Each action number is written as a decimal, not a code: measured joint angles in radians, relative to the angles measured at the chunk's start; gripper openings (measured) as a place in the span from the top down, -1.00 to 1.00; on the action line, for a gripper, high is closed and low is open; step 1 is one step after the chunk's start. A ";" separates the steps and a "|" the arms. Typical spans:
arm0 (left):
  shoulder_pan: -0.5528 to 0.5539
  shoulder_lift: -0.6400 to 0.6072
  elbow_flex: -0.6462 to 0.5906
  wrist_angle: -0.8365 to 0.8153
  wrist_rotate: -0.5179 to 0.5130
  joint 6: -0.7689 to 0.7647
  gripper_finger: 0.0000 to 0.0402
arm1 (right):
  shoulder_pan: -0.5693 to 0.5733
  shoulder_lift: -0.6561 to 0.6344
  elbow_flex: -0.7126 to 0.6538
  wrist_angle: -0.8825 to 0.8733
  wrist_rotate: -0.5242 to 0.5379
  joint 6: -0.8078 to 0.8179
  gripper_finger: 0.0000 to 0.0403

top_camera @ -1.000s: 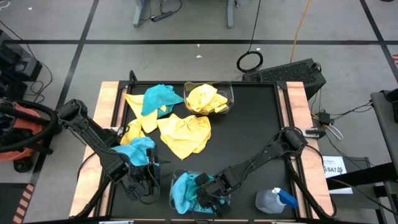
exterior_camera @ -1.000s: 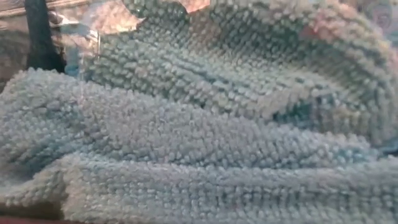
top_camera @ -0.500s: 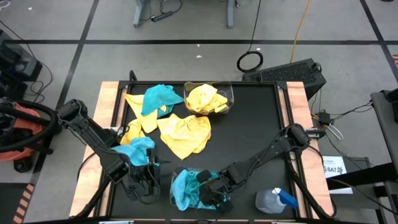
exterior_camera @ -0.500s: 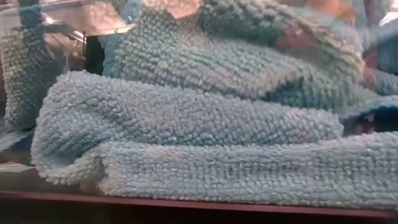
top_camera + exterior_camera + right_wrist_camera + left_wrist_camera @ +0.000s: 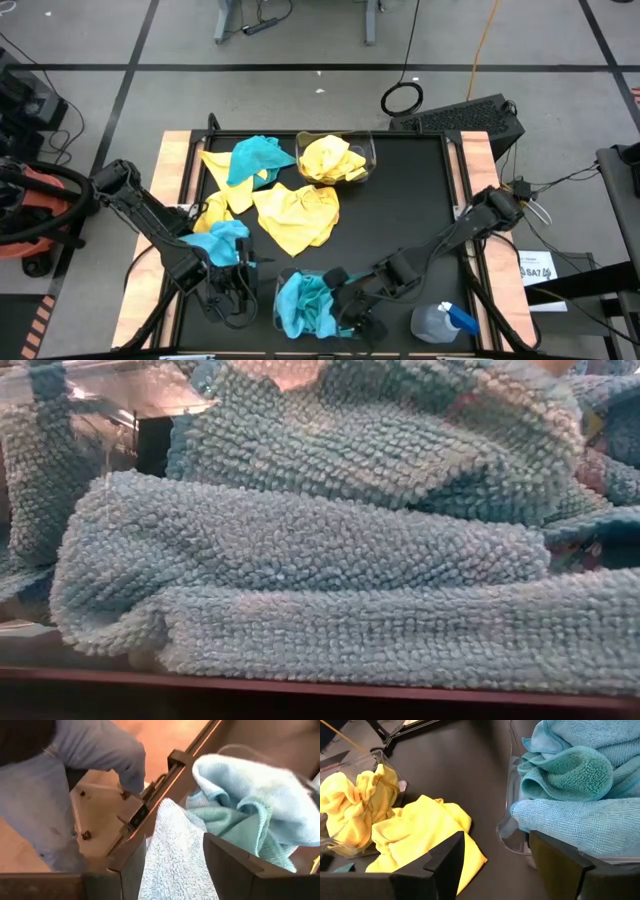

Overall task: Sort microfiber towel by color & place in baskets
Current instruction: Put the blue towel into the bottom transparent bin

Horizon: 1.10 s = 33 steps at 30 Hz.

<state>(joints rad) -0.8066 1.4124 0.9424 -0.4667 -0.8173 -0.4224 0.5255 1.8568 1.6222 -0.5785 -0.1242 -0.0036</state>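
Observation:
The near clear basket (image 5: 290, 325) holds several turquoise towels (image 5: 305, 305), which fill the low view (image 5: 300, 560). The far basket (image 5: 368, 160) holds yellow towels (image 5: 332, 160). Loose yellow towels (image 5: 295, 215) and turquoise towels (image 5: 255, 158) lie on the table's far left half, and another turquoise towel (image 5: 220, 240) lies nearer the left arm. My right gripper (image 5: 352, 312) is open just right of the near basket. My left gripper (image 5: 228, 290) is open and empty to the basket's left, facing it (image 5: 496, 837). My right gripper (image 5: 175, 842) has its open fingers on either side of a pale turquoise towel's hanging flap (image 5: 170, 855) at the near basket's right side. I cannot tell whether the fingers touch it.
A clear spray bottle with a blue trigger (image 5: 440, 322) stands at the near right corner. A person's blue clothing (image 5: 75, 765) shows beyond the table's edge in the right wrist view. Bare black tabletop (image 5: 410, 200) lies on the right half.
My right gripper has drawn back from over the near basket toward the table's right edge. The turquoise towels in that basket have shifted slightly, with a folded edge still lying along the front wall.

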 joint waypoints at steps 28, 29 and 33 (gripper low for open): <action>0.119 0.000 -0.004 -0.156 0.001 0.039 -0.15 | -0.137 -0.080 0.002 -0.221 0.304 -0.083 0.05; 0.130 0.000 -0.014 -0.154 0.001 0.041 -0.15 | -0.145 -0.080 0.002 -0.225 0.303 -0.084 0.05; 0.186 0.000 -0.063 -0.159 0.002 0.044 -0.15 | -0.169 -0.080 0.002 -0.230 0.270 -0.093 0.05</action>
<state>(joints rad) -0.6205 1.4122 0.8790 -0.6259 -0.8154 -0.3782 0.3563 1.7763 1.6241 -0.8082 0.1457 -0.0965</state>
